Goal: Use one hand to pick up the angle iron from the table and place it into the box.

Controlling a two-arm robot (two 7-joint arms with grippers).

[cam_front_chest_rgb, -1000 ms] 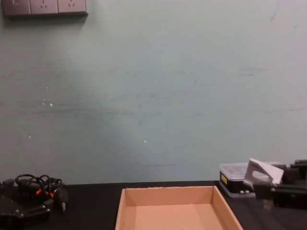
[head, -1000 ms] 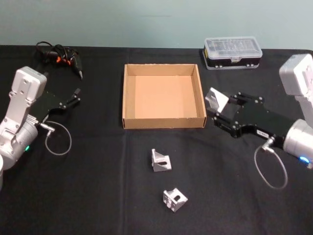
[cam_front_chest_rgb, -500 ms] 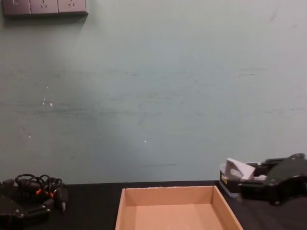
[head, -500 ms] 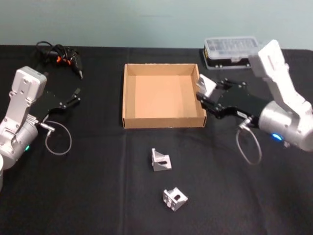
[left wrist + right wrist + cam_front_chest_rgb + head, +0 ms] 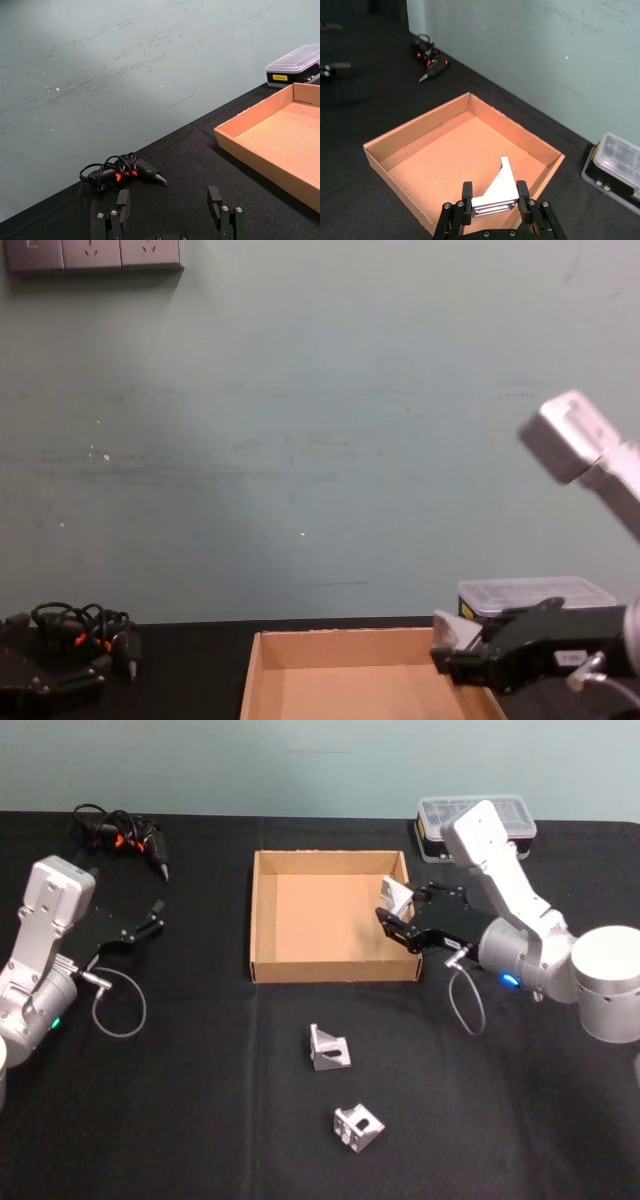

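- While clamping the small silver metal angle iron point(image 5: 501, 190), black right gripper point(image 5: 392, 920) hangs just inside shallow tan cardboard box's point(image 5: 330, 970) right wall.
- Risk: released here, it may catch that wall's rim.
- Idle left gripper point(image 5: 169, 195): spread, left of box.

Silver angle iron point(image 5: 397, 897) in right gripper point(image 5: 494, 196), over tan box point(image 5: 335, 970)

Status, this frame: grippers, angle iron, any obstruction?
Right gripper shut on angle iron, above the box's right side. Left gripper open, parked left. Two spare angle irons on table, nothing blocking.
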